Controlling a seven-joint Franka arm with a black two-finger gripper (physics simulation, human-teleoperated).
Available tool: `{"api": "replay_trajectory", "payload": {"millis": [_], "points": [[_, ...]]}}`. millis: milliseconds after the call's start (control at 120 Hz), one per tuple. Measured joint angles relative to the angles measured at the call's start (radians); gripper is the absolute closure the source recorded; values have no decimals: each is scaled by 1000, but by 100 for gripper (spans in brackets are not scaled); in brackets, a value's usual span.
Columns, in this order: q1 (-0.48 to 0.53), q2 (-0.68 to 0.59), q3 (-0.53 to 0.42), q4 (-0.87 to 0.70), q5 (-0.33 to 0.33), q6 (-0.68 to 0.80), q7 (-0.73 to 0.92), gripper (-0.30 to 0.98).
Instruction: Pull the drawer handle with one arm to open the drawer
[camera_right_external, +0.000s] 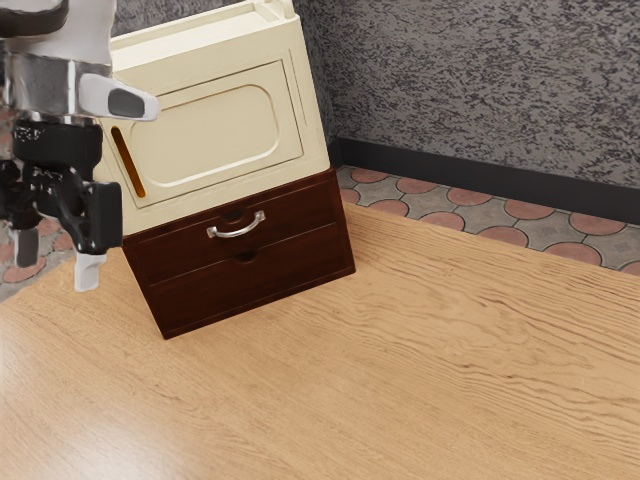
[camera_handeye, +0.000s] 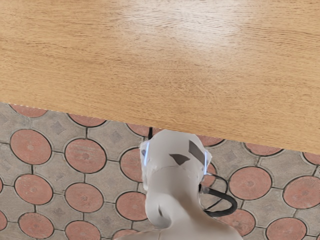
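Exterior view: upper drawer (camera_right_external: 178, 256) shut, handle (camera_right_external: 236, 230) untouched

The pull has yet to begin. The drawer front sits flush in the dark cabinet (camera_right_external: 285, 268), under the cream box (camera_right_external: 215, 135), on the far part of the table (camera_right_external: 430, 370). Reaching the handle, taking hold and drawing it out all appear to remain. The gripper (camera_right_external: 57, 262) hangs at the exterior view's left, well apart from the handle, its jaws wide, with nothing visible between them.
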Motion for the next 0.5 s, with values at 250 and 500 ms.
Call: {"api": "replay_trajectory", "payload": {"millis": [250,500], "points": [[55,-43,-96,-103,21,412,-60,0],[21,-260,-59,-457,-33,646,-119,0]]}}
